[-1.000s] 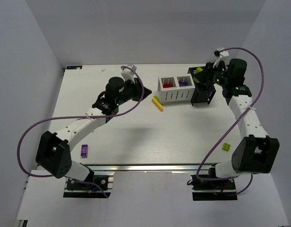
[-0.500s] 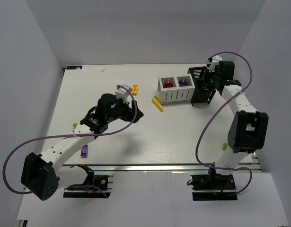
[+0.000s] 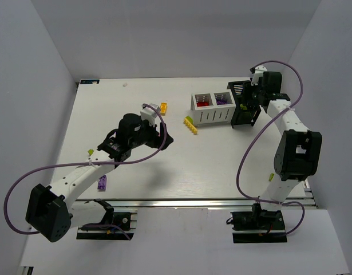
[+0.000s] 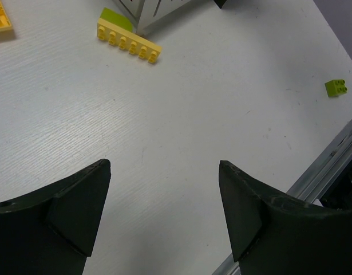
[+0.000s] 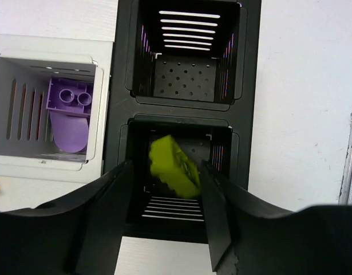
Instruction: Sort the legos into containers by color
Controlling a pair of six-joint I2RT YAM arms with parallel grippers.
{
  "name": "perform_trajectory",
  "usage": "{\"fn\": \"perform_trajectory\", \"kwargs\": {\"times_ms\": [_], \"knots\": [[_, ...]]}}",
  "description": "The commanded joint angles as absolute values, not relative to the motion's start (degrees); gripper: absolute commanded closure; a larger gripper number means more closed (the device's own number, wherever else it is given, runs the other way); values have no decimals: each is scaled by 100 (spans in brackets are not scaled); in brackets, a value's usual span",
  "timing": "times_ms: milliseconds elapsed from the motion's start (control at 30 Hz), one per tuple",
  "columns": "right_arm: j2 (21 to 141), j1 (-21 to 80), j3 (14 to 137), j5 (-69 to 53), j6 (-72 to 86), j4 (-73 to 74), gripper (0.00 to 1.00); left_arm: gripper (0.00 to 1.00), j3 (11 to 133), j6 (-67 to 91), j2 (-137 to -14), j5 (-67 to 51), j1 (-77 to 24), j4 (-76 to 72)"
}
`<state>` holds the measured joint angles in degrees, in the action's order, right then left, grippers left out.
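Left side, top view: a purple brick (image 3: 101, 183) lies on the table (image 3: 221, 160) well behind the left claw (image 3: 162, 137), close to that arm's lower link. We see the left claw released, its fingers (image 4: 72, 206) spread wide over bare tabletop with nothing between them. Ahead of it and off to its left is an orange brick (image 3: 163, 107). Ahead and well apart from the fingertips, a long yellow brick (image 4: 129, 43) lies flat. A lime piece (image 4: 117, 20) lies just beyond it, at the corner of the white box (image 3: 213, 116). Far to the claw's right, a small lime brick (image 4: 336, 87) sits near the table edge.

White box: red bricks (image 3: 202, 103) in its left compartment, purple bricks (image 5: 67, 106) in its right. The black bin (image 5: 253, 86) stands just beside its right wall.

The right claw (image 5: 164, 166) hangs over the bin's nearer compartment, pointing down. We note its fingers parted. A lime-green brick (image 5: 176, 167) sits tilted and blurred between them, with a gap showing on its left side. Whether it touches the right finger we cannot tell. The compartment with the purple bricks lies just to this claw's left.
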<state>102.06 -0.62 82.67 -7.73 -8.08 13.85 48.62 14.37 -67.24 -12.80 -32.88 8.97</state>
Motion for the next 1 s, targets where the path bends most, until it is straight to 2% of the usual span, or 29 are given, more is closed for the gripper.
{"fn": "perform_trajectory", "kwargs": {"times_ms": [0,167,233,333,367,433,467,500,533,600,633,667,700,733,767,800,833,867,967], "knots": [[10143,-62,8481,-853,-853,1406,43,14,4904,1389,-6662,-1406,-3270,835],[9801,-105,8473,-800,-905,1503,44,14,4904,1389,-6671,-1389,-3270,861],[9336,-149,8194,-878,-1028,1398,48,14,4904,1397,-6636,-1380,-3270,861],[8563,-263,7597,-1551,-1493,1362,55,21,4878,1502,-6636,-1389,-3270,826],[8387,-316,7428,-1782,-1677,1380,61,26,4878,1538,-6653,-1406,-3270,800],[7806,-395,7086,-2630,-2211,1519,68,55,4895,1617,-6723,-1467,-3270,791],[7648,-378,6771,-3020,-2485,1668,76,69,4913,1652,-6767,-1450,-3270,835],[7359,-378,6637,-3337,-2792,1844,80,89,4930,1678,-6811,-1468,-3270,852],[7235,-369,6540,-3836,-3308,2229,84,95,4965,1696,-6864,-1503,-3270,870],[6997,-360,6259,-3798,-3576,2503,92,99,4983,1714,-6899,-1503,-3270,923],[6961,-369,6240,-3492,-3690,2827,92,97,4992,1723,-6908,-1503,-3270,940],[6961,-378,6284,-3237,-3952,3048,86,94,5010,1714,-6908,-1486,-3270,984],[7013,-404,6310,-2912,-4051,3285,78,86,5018,1714,-6908,-1468,-3270,993],[7048,-439,6311,-2030,-4060,3505,64,62,5036,1705,-6900,-1450,-3270,1011],[7092,-466,6311,-1500,-3712,3576,35,51,5062,1705,-6882,-1433,-3270,1046],[7154,-535,6354,-816,-3518,3586,30,43,5062,1696,-6864,-1433,-3270,1046],[7146,-667,6354,-687,-3559,3812,28,33,5063,1688,-6864,-1450,-3270,1046],[7093,-781,6302,-555,-3455,3841,20,31,5071,1679,-6847,-1450,-3270,1055],[6629,-905,6004,-325,-3585,4007,18,29,5071,1652,-6864,-1441,-3270,1081]]}}
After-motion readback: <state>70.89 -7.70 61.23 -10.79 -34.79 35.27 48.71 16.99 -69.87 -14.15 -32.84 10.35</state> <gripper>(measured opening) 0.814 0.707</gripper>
